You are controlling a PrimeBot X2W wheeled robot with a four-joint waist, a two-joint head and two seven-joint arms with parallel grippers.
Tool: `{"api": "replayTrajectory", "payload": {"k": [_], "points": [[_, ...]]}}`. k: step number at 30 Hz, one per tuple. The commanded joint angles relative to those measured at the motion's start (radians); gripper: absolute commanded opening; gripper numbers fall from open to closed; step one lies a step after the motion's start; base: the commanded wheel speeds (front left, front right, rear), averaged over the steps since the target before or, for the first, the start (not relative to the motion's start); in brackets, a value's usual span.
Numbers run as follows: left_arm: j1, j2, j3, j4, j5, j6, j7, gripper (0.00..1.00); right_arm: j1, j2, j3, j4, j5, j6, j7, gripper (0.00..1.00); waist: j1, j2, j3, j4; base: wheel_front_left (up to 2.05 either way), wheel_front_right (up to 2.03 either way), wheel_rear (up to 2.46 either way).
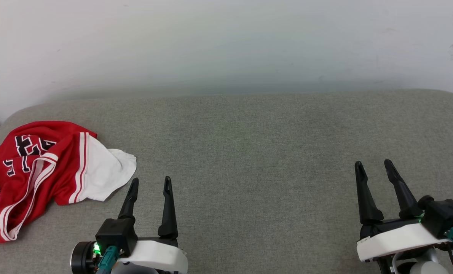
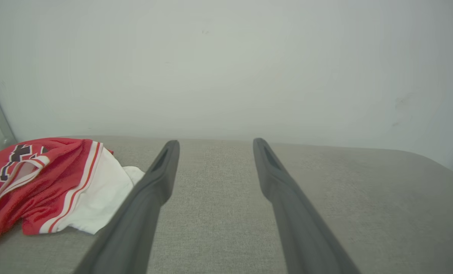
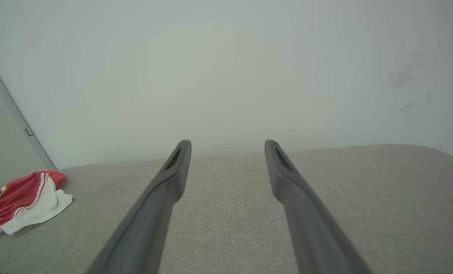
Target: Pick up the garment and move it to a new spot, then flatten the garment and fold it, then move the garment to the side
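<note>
The garment (image 1: 40, 171), a red jersey shirt with white sleeves, striped trim and black lettering, lies crumpled at the left end of the grey cushion (image 1: 249, 152). It appears again in the left wrist view, garment (image 2: 40, 179), and small at the left of the right wrist view, garment (image 3: 21, 201). My left gripper (image 1: 151, 182) stands open just right of the white sleeve, apart from it, with nothing between its fingers. My right gripper (image 1: 374, 164) stands open far to the right, also holding nothing. Each wrist view shows its own two fingers spread: left gripper (image 2: 215, 142), right gripper (image 3: 227, 144).
A pale wall (image 1: 226, 45) rises directly behind the cushion. The cushion's corners round off at the far left and far right. A grey vertical strip (image 3: 17, 118) runs down the wall at the left.
</note>
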Motion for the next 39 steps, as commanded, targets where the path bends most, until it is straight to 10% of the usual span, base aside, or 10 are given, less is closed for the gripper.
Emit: {"api": "replayTrajectory", "payload": {"k": [1, 21, 39], "points": [[-0.008, 0.003, -0.004, -0.007, 0.006, -0.004, -0.009, 1.0, 0.003, -0.003, 0.003, -0.005, -0.024, 0.002, -0.009, 1.0, 0.0, 0.0, 0.0, 0.0, 0.0, 0.0, 0.0], [0.063, -0.127, 0.185, 0.038, 0.103, -0.277, -0.049, 1.0, 0.018, -0.003, 0.045, 0.011, -0.013, 0.002, -0.051, 1.0, 0.0, 0.0, 0.0, 0.004, 0.0, 0.0, 0.0], [0.076, -0.138, 0.191, 0.058, 0.181, -0.311, -0.079, 1.0, 0.021, -0.003, 0.055, 0.02, -0.087, 0.003, -0.078, 1.0, 0.0, 0.0, 0.01, 0.005, 0.0, 0.0, 0.0]]}}
